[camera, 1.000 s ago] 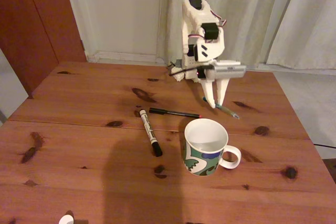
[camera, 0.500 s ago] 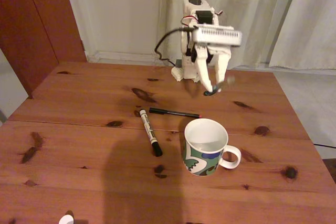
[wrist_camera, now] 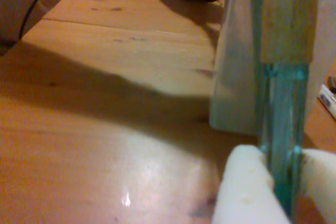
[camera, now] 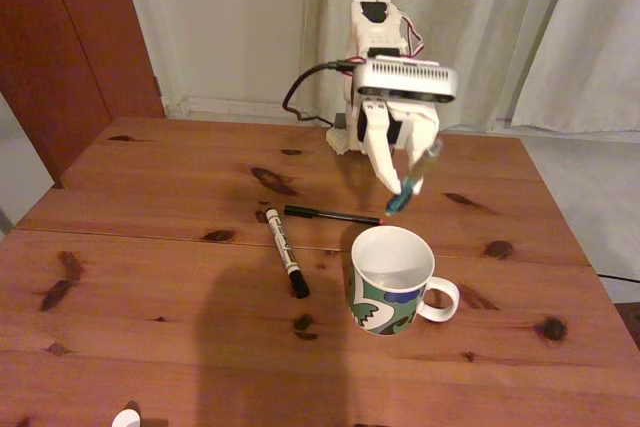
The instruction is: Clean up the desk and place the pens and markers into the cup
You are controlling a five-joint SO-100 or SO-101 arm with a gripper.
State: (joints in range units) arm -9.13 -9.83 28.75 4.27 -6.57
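teal-green plastic is showing between the closed fingers of the gripper (camera: 404, 185), which is clamping the teal-green pen (camera: 412, 179) and holding it clear of the desk (camera: 150, 247). in the fixed view the pen's long axis is running steeply, its upper end near the right-hand finger and its lower tip pointing down and toward the camera. the tip is hanging above and just behind the far rim of the cup (camera: 392, 278), which is standing upright and looking empty, with its handle turned to the right of the view. the coming move is judged to depend on this offset: the mouth of the cup is lying toward the camera and below the tip, so the pen is needing to travel forward over the opening before release. in the wrist view the teal-green pen (wrist_camera: 281, 129) is sitting tightly between two pale fingertips (wrist_camera: 244, 190). the black pen (camera: 333, 215) is lying flat just behind the cup, almost under the carried tip, and the white marker (camera: 287, 252) is lying to the cup's left; both are waiting on the desk. neither is blocking a path through the air, though a low pass is risking contact with the black pen or the rim.
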